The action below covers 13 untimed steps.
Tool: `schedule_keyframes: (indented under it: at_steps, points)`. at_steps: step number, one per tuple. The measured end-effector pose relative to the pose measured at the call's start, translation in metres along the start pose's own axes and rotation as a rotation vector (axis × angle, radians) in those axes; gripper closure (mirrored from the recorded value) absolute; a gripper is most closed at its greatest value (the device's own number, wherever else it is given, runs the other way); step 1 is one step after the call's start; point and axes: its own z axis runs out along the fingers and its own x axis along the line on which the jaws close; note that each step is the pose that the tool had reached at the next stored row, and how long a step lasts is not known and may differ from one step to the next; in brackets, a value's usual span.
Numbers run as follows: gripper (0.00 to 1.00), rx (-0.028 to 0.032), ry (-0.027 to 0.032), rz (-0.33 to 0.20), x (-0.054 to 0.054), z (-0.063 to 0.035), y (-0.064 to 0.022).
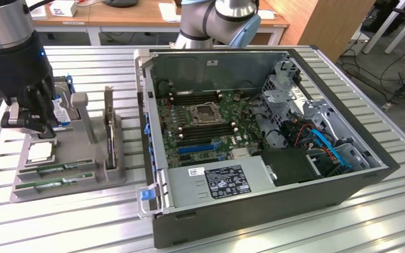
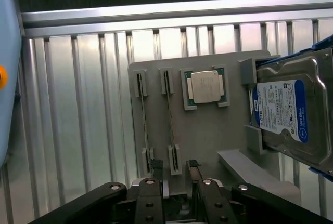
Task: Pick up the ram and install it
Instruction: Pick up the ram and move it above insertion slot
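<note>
Gripper hangs part open and empty over the gray holder on the counter. The ram stands there on edge. Judged light, stiff and fragile; grip across its flat faces.

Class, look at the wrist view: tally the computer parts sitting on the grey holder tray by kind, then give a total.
Long, thin green ram sticks: 2
Square silver-topped processor chip: 1
Silver hard drive with blue label: 1
Total: 4
</note>
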Motion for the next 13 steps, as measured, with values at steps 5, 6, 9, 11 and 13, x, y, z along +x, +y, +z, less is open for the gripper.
schedule_keyframes:
  at_steps: [5,6,9,11,13]
  points:
    - [0.69,0.0,0.0,-0.002,0.0001,0.0037,-0.0001]
    - [0.69,0.0,0.0,-0.002,0.0001,0.0044,-0.0001]
    - [0.69,-0.0001,0.0002,-0.003,0.0001,0.005,-0.0001]
    - [0.69,0.0,0.0001,-0.003,0.0002,0.0052,-0.0001]
    - [0.69,0.0001,-0.0001,-0.003,0.0019,0.0052,-0.0002]
